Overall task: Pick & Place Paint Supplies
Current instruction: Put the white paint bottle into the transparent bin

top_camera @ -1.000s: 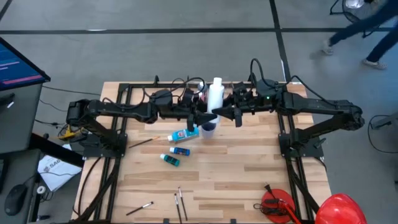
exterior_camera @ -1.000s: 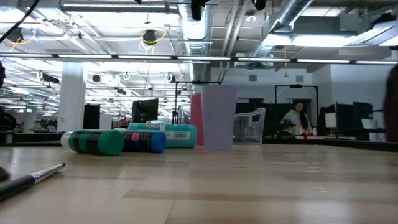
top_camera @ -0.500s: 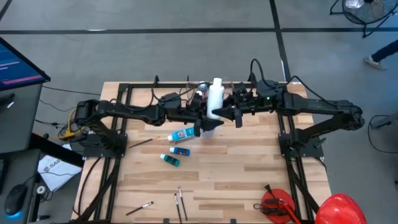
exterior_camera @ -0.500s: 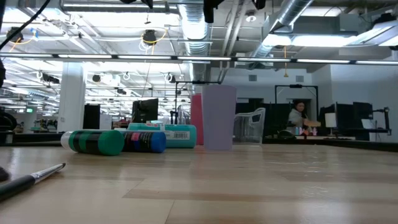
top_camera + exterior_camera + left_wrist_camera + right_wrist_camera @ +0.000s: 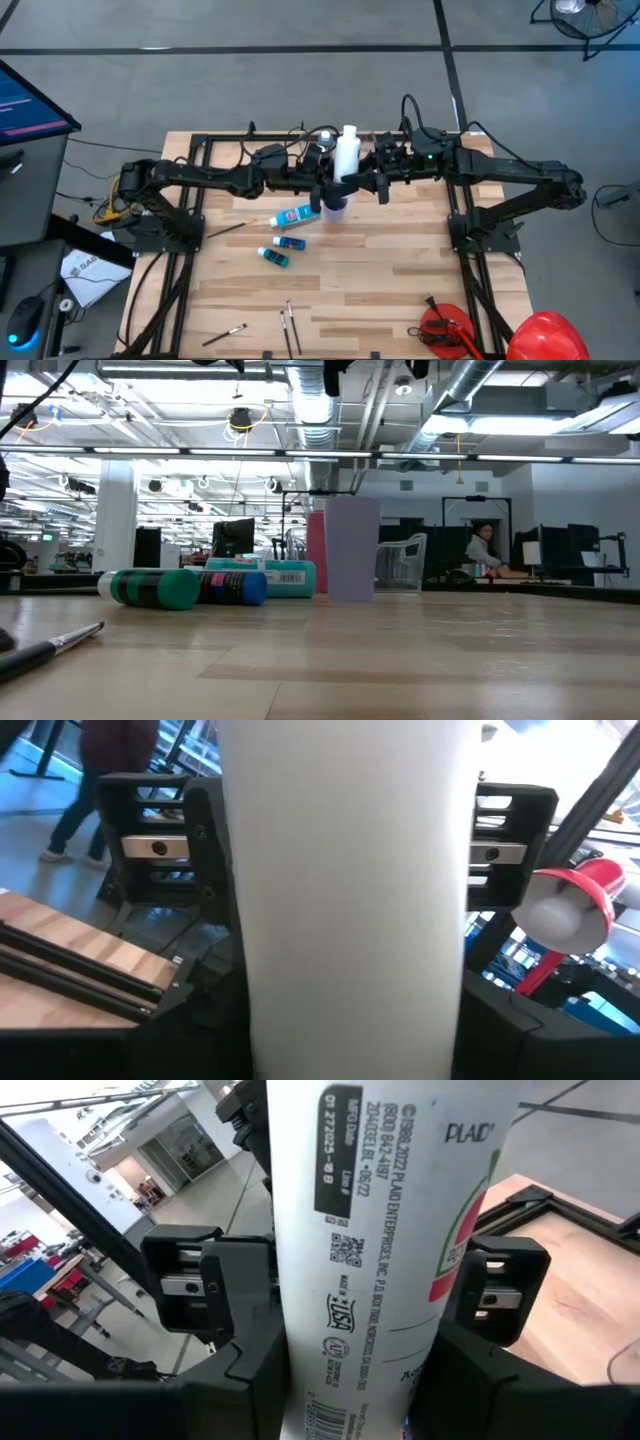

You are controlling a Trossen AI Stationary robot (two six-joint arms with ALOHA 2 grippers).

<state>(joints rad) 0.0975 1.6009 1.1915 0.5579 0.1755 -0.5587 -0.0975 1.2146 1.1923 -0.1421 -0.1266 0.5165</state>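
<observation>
While being clamped from 2 sides, with the white bottle [image 5: 347, 155] upright in the air over the rear middle of the bench [image 5: 400, 270], treat as a likely handover between arms. Left gripper [image 5: 328, 190]: closing on the bottle's body. Right gripper [image 5: 368, 183]: closed on the same bottle, across its printed label. Release only 1 side, and only after confirming a firm grip on the other; otherwise, risk of a drop onto the blue-purple cup [image 5: 336, 205] just below. Open slowly, pull back level, avoid tilting the bottle. Keep clear of the light blue tube [image 5: 295, 216], blue tube [image 5: 290, 243] and teal tube [image 5: 273, 257] lying near the cup.
</observation>
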